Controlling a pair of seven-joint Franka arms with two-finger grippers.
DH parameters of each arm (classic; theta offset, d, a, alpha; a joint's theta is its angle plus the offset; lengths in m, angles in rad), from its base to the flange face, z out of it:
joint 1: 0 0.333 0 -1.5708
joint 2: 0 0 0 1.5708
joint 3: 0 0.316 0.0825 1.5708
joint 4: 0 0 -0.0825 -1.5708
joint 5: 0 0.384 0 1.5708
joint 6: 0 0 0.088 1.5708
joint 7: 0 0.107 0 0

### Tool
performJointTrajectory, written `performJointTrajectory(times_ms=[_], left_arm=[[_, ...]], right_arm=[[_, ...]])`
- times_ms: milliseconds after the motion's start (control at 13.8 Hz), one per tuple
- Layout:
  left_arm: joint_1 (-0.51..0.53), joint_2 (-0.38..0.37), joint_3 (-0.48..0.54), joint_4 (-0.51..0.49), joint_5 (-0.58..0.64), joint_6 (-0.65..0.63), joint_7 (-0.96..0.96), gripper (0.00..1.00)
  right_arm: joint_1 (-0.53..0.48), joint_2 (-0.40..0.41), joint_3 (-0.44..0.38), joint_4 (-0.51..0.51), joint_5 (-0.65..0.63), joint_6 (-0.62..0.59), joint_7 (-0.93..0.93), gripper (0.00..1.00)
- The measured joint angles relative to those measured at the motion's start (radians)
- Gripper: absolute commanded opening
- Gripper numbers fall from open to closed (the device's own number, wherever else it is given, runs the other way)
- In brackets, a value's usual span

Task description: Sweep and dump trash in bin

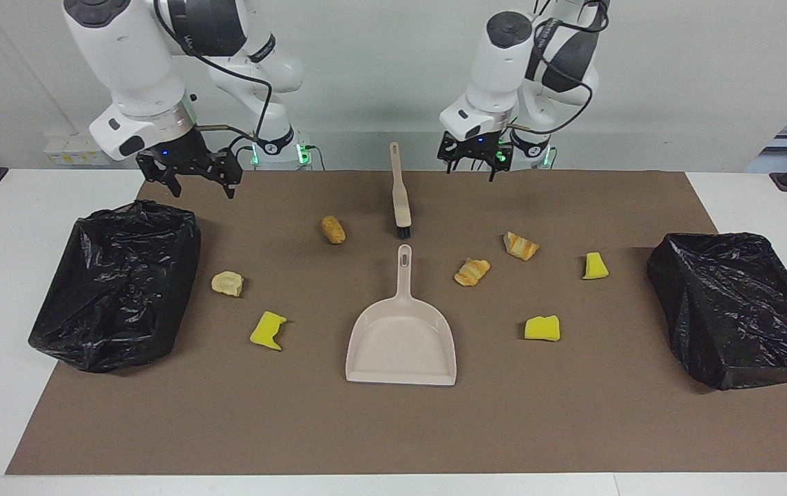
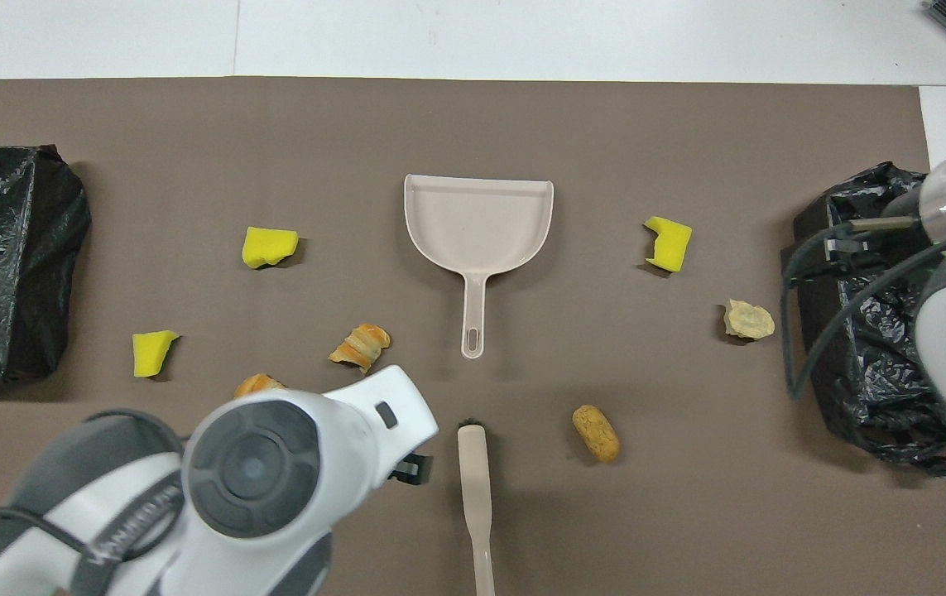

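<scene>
Brown mat (image 1: 572, 413) on counter, seven trash (image 1: 542, 328) scraps loose.
Both end effectors, left (image 1: 469, 162) and right (image 1: 195, 176), open, empty; left arm hides one scrap overhead.

On the table my dustpan (image 1: 401, 341) lay mid-mat with its handle toward me, the brush (image 1: 400, 189) just nearer me in line with it, the trash (image 1: 472, 271) scattered toward both ends, and a bin (image 1: 116, 282) at my right arm's end and another bin (image 1: 737, 306) at my left arm's.
</scene>
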Motion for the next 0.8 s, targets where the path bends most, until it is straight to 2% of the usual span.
performJointTrajectory(times_ms=[291, 509, 800], left_arm=[[-0.230, 0.009, -0.001, -0.139, -0.001, 0.159, -0.243, 1.00], [-0.353, 0.029, -0.001, -0.226, -0.001, 0.287, -0.386, 1.00], [-0.422, 0.081, 0.001, -0.259, -0.001, 0.380, -0.458, 1.00]], right_arm=[[0.019, 0.017, 0.104, -0.046, 0.062, 0.101, 0.211, 1.00], [0.028, 0.103, 0.171, -0.057, 0.077, 0.224, 0.365, 1.00], [0.045, 0.239, 0.268, -0.061, 0.070, 0.420, 0.546, 1.00]])
